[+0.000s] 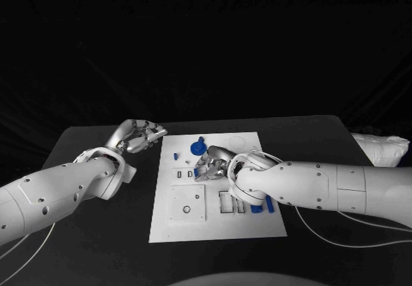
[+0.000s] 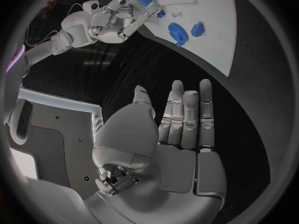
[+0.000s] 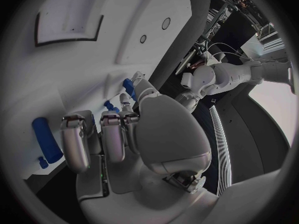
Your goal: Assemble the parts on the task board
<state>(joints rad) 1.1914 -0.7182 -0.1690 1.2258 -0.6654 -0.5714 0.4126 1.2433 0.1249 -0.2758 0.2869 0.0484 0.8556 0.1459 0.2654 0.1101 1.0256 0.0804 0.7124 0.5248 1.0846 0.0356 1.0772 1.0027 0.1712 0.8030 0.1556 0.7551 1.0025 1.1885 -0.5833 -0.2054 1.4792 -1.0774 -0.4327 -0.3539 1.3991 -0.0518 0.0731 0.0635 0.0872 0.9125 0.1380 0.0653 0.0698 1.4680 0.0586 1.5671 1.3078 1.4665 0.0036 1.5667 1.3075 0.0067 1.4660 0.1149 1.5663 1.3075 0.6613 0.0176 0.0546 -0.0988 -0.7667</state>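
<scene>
Nearest in the head view, the right arm crosses the white task board (image 1: 219,229), its right hand (image 1: 215,164) over the board's middle with fingers curled down around a small blue part (image 1: 197,173); whether it actually pinches that part cannot be told. Blue gear (image 1: 198,146) lies toward the far edge, a blue bar (image 1: 268,204) beside the right arm, slots (image 1: 228,202) and a square recess (image 1: 187,202) nearer. Left hand (image 1: 137,136) sits off the board's left far corner over black table (image 1: 103,238), fingers curled. Left wrist view: left hand (image 2: 181,134) part open, fingers bent, holding nothing; gear (image 2: 177,33) and a blue block (image 2: 197,29) near the board's edge. Right wrist view: right hand (image 3: 124,134) bent over the board, a blue piece (image 3: 128,87) at its fingertips, a blue bar (image 3: 47,139) alongside.
</scene>
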